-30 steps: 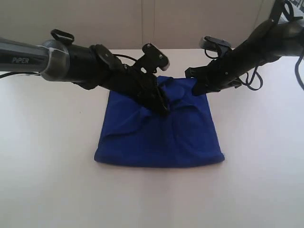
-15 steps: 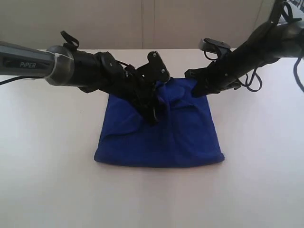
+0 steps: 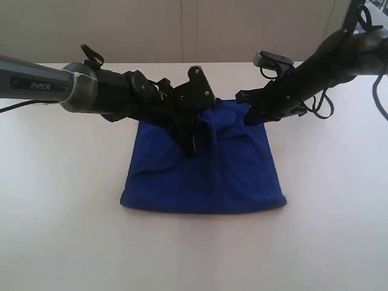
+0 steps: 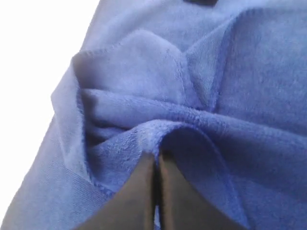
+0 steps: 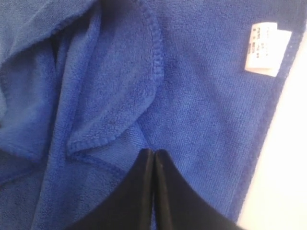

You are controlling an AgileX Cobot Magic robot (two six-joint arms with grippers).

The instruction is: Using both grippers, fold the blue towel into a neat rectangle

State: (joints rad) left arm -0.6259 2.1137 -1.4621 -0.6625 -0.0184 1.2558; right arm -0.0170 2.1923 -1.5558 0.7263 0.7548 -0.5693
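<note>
Towel status: the blue towel [image 3: 206,176] lies bunched at the centre of the table [image 3: 60,212]. Your left gripper [image 4: 154,158] is clamped on a ridge at its 12 o'clock edge, and your right gripper [image 5: 153,153] is pinched on cloth near 1 o'clock. Both bites look thin and may slip when you lift, skewing the fold.

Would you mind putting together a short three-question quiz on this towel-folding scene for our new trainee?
1. True or false: the black left hand is wide open.
2. Which wrist view shows the small white fabric tag? A) left B) right C) both
3. What does the deep blue fuzzy towel lie on?
Key: 1 false, it is shut on a bunched fold; 2 B; 3 the plain white table.
</note>
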